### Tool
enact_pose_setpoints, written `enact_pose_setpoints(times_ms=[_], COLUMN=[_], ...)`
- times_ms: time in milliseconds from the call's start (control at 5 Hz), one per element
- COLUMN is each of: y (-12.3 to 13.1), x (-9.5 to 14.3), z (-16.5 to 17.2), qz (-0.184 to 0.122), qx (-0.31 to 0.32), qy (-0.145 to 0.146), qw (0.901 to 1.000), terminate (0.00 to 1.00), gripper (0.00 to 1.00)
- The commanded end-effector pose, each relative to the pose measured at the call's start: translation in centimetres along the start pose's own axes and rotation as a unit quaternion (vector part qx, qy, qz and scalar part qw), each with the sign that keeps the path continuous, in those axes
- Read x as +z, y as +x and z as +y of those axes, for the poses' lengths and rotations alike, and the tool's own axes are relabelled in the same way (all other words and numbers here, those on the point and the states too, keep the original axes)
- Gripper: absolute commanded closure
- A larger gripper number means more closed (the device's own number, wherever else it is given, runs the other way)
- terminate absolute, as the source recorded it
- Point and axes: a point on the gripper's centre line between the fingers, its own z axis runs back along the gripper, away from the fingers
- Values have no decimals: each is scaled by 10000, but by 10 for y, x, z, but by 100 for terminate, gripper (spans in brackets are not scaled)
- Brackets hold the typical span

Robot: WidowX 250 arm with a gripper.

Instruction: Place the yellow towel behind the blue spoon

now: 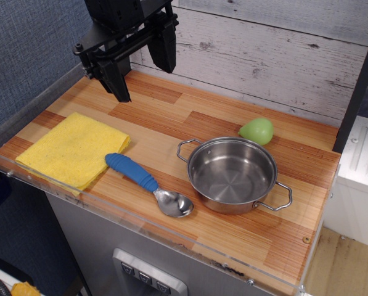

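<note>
you've got nothing to read here: no text, label, brand or number shows on anything. the small buttons on the grey panel [148, 279], below the wooden counter [171, 117], are too small for you to make out any marking.

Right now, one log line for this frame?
tool: open, raised, empty | yellow towel: flat, front-left, untouched | blue spoon: right of towel, beside it | step: grasp not yet begun
</note>
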Motion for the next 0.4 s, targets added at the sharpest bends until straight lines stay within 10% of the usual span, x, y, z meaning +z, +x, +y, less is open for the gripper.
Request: enact_pose_setpoints(times_ms=[0, 200], y=[0, 9], x=[0, 6], z=[0, 11], qz=[0, -103], qx=[0, 58], qy=[0, 88], qw=[10000, 9999], terminate=[0, 0], gripper=[0, 0])
